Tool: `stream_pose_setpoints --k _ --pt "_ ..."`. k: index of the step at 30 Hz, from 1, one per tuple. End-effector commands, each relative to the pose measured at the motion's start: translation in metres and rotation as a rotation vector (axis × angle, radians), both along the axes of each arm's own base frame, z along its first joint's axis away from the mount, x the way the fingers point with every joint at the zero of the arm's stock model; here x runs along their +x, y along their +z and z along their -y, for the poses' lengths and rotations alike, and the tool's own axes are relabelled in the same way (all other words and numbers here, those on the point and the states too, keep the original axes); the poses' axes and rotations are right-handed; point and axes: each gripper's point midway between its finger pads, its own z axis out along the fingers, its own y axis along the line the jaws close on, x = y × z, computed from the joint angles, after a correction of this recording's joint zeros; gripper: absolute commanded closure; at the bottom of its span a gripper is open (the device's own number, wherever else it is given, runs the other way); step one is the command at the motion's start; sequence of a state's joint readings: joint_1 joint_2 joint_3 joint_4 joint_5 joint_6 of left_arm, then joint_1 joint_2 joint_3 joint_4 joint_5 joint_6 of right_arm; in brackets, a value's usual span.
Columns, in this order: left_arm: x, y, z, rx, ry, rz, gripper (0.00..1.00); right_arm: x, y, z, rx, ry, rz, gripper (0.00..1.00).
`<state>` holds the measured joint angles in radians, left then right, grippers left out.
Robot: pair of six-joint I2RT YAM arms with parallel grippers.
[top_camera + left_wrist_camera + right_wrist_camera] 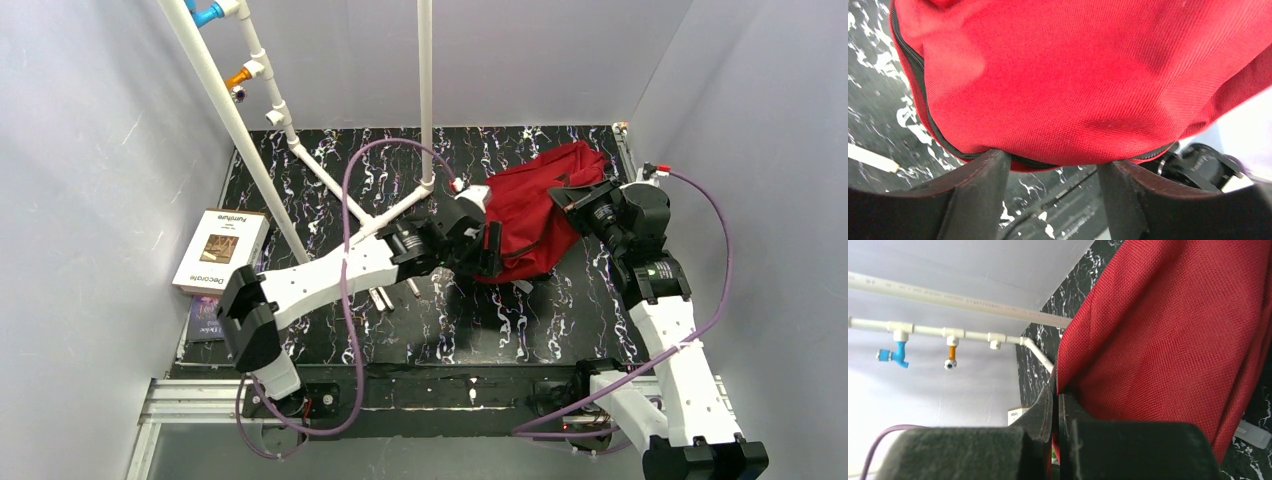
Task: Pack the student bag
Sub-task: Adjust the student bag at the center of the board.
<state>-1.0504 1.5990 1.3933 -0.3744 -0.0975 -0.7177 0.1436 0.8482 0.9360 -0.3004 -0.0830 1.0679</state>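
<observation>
Right wrist alone — jaws pinching student bag [1168, 340].

Both arms [330, 275] have white screw-dotted links [683, 352], black joint housings [250, 325] and trailing purple cables [347, 210].

Centre-right: student bag [530, 215] blocks the way to the far-right corner
Left half: white pipe frame [240, 135] slants across
Left edge: books [220, 250] stacked
Near strip, middle: open counter [500, 330]

Red bag [530, 215] (black, white-veined table [450, 330])
</observation>
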Motion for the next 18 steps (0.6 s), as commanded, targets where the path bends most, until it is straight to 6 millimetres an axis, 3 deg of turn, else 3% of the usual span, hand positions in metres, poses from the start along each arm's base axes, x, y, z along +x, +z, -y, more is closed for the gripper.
stream_pose_setpoints --k 1,7,12,16,18 --pt "0.041 0.026 0.007 0.063 -0.004 0.162 0.44 0.005 0.007 0.003 -0.018 -0.013 0.060 0.99" --pt "0.093 0.022 0.009 0.066 -0.012 0.148 0.66 0.015 -0.004 0.016 -0.091 -0.057 0.050 0.99" --pt "0.134 0.023 0.012 0.055 -0.024 0.146 0.78 0.040 -0.024 0.021 -0.093 -0.075 0.039 0.99" --pt "0.150 0.021 0.021 0.047 -0.071 0.129 0.80 0.071 -0.035 0.028 -0.104 -0.096 0.058 0.99" --pt "0.155 0.014 0.023 0.056 -0.074 0.112 0.75 0.088 -0.038 0.032 -0.129 -0.097 0.091 0.99"
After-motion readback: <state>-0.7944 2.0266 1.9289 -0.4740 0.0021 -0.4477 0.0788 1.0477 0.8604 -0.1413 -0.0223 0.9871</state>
